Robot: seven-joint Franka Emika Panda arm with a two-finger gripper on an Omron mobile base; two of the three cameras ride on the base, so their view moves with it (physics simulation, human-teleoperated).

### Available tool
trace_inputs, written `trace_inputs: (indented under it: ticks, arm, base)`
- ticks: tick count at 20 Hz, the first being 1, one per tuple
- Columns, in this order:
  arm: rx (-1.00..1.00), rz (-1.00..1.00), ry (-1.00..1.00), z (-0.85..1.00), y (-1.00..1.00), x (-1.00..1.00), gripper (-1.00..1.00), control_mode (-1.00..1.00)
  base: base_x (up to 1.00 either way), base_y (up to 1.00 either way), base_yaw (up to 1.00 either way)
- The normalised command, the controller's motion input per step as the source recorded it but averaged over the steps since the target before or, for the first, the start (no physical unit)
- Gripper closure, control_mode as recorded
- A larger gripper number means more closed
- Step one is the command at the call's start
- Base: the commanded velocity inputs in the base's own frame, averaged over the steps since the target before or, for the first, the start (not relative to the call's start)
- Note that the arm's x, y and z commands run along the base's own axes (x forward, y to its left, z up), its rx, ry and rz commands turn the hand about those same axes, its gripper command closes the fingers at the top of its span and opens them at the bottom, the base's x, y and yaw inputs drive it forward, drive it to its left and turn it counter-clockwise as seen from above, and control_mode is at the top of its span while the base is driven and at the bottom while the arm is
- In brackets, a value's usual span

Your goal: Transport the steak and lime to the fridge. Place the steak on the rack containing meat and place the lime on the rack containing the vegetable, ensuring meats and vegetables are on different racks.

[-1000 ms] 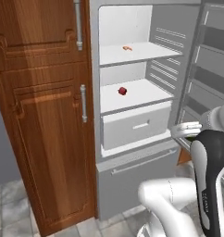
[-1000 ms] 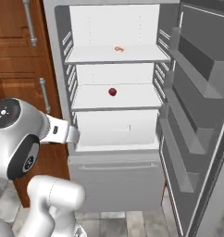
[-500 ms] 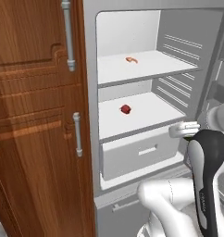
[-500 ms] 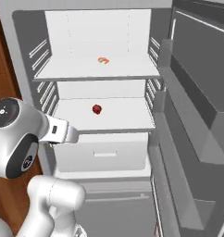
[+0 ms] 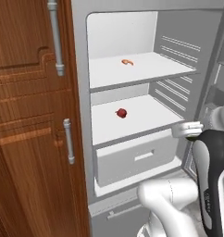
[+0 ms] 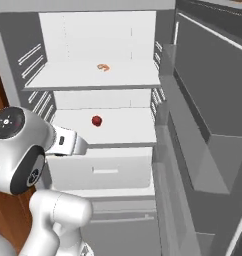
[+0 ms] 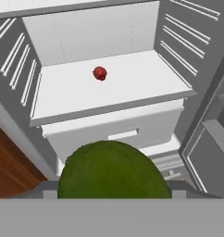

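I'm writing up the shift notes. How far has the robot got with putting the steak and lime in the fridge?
Done: the fridge stands open. In hand: the lime sits in the end effector, facing the lower shelf where the red vegetable lies. Left: setting the lime there. No steak lies on the upper shelf, which carries just the small orange meat piece, so that step is also left.

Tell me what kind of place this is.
A rendered kitchen, most likely: an open fridge with white shelves and a drawer, food on the shelves, and a brown wood-panelled door with grey bar handles beside it.
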Motion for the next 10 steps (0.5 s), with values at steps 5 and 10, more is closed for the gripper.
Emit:
trace_inputs:
  ticks: [5,10]
  arm:
    - [0.00,0.00,0.00,0.00,0.00,0.00,1.00,1.00]
    - [0.00,0.00,0.00,0.00,0.00,0.00,1.00,1.00]
  base:
    - [0.28,0.90,-0.03]
    - [0.55,0.69,-0.01]
